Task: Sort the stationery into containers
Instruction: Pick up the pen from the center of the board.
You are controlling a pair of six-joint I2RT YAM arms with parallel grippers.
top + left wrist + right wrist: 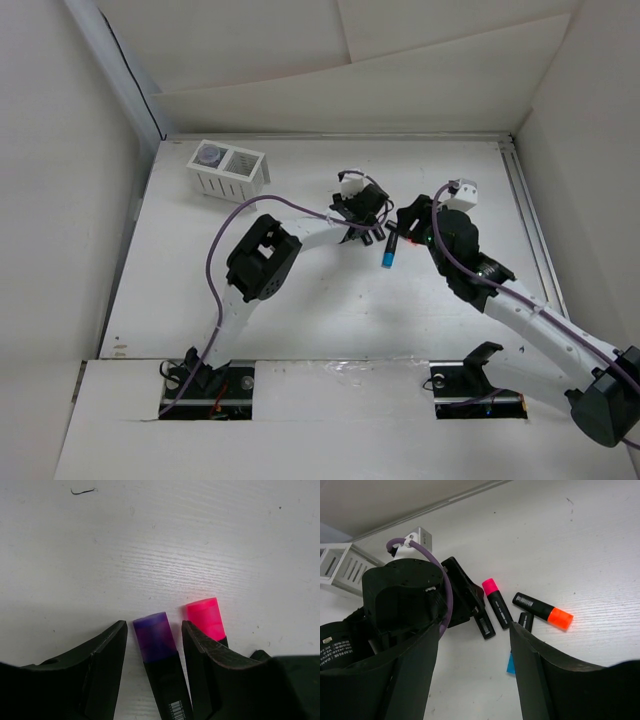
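Near the middle of the table [300, 330], seen from above, both arms meet over the loose markers. The white box [228, 170] stands well apart at the far left corner, with a round greyish piece [210, 155] in its left compartment. A blue-ended marker [388, 256] lies just on the near side of the meeting point. How the jaws stand I cannot read from up here.

From the left wrist, the left gripper [154, 626] is partly open and stands astride the purple-capped marker [155, 639]. A strip of table shows beside one finger, so I judge it is not clamped. The pink-capped marker [205, 617] lies just outside the other finger [200, 655]. The risk I see is that this finger drags the pink one along, or that the purple one twists when squeezed.

From the right wrist, the right gripper [472, 630] is partly open and holds nothing. This view shows the orange-ended marker [543, 611] near the pink one. It also shows how close the two grippers are, so they could collide. The purple cap is hidden here.
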